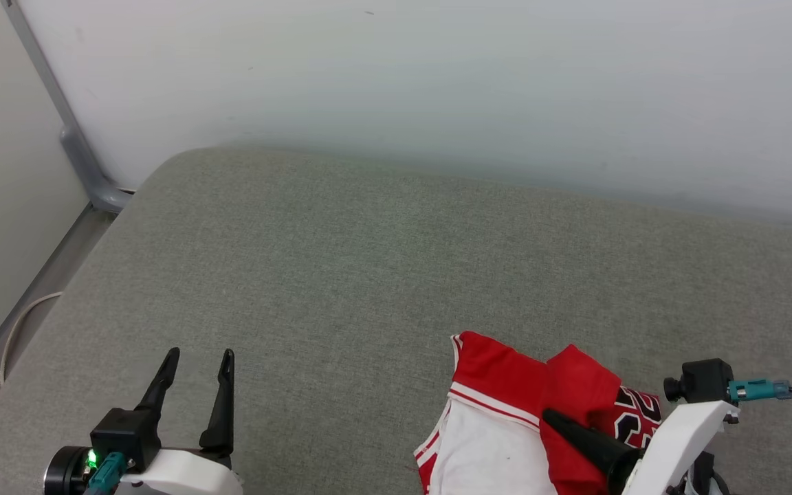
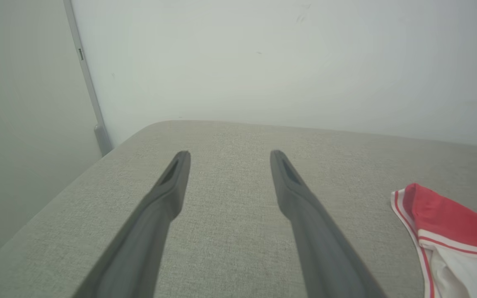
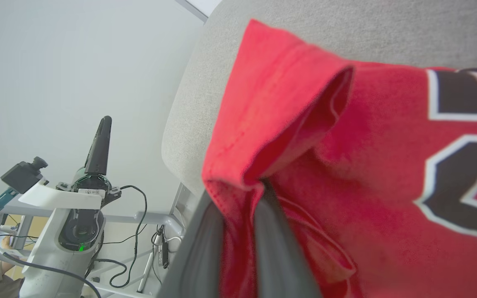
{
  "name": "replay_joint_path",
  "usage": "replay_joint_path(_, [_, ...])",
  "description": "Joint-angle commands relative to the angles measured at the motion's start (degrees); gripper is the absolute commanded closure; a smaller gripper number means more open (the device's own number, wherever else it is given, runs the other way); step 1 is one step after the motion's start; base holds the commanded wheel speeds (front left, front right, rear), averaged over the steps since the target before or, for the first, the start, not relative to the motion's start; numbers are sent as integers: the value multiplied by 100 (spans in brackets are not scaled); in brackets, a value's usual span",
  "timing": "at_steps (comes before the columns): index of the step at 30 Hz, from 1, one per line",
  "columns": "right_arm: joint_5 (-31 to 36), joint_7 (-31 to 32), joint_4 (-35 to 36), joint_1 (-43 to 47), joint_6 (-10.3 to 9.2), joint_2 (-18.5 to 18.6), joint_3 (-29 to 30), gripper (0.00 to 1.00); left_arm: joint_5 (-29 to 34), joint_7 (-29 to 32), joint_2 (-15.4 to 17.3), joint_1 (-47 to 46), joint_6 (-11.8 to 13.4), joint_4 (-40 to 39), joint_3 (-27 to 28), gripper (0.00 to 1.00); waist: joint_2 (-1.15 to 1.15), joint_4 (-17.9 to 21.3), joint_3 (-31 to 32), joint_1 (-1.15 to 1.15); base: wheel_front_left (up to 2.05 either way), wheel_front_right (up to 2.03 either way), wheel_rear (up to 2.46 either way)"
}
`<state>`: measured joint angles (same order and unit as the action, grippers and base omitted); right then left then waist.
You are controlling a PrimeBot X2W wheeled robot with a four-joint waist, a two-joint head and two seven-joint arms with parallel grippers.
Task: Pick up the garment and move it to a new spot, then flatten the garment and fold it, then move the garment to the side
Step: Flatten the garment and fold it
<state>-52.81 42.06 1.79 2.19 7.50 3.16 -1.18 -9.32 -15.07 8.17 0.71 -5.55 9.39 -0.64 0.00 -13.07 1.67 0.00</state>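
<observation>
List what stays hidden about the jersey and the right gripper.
Head view: the jersey runs off the bottom edge, and its own folds hide most of the lettering.
Left wrist view: the right edge cuts off most of it.
Right wrist view: on the right gripper, red cloth covers the fingertips, hiding how much is pinched.

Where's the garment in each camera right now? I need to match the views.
Head view: garment at the lower right, bunched.
Left wrist view: garment at the right edge, low down.
Right wrist view: garment across centre and right, a fold pinched in the right gripper.
Shared landmark: the grey cushion beneath it.
</observation>
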Motion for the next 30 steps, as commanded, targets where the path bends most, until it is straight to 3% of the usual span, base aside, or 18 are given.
replay_joint_path(1, [62, -72, -76, -112, -3, -31, -3, 100, 20, -12, 2, -46, -17, 4, 35, 0, 0, -25, -11, 0, 0, 0, 0])
replay_joint_path(17, [77, -1497, -2264, -1152, -3, -37, -586, 100, 103, -13, -90, -109, -92, 69, 103, 0, 0, -203, -117, 0, 0, 0, 0])
replay_joint_path(18, [82, -1528, -2356, -1204, -3, -37, -640, 82, 103, -12, -97, -114, -85, 73, 112, 0, 0, -208, -119, 0, 0, 0, 0])
replay_joint_path(19, [106, -1577, -2429, -1253, -3, -37, -690, 15, 106, -13, -103, -112, -86, 78, 120, 0, 0, -211, -118, 0, 0, 0, 0])
replay_joint_path(20, [91, -1620, -2501, -1305, -3, -37, -736, 0, 109, -12, -107, -106, -91, 81, 131, 0, 0, -212, -117, 0, 0, 0, 0])
replay_joint_path(30, [-328, -1765, -2466, -1480, -3, -33, -1428, 0, 149, -12, -131, -43, -123, 121, 194, 0, 0, -186, -25, 0, 0, 0, 0])
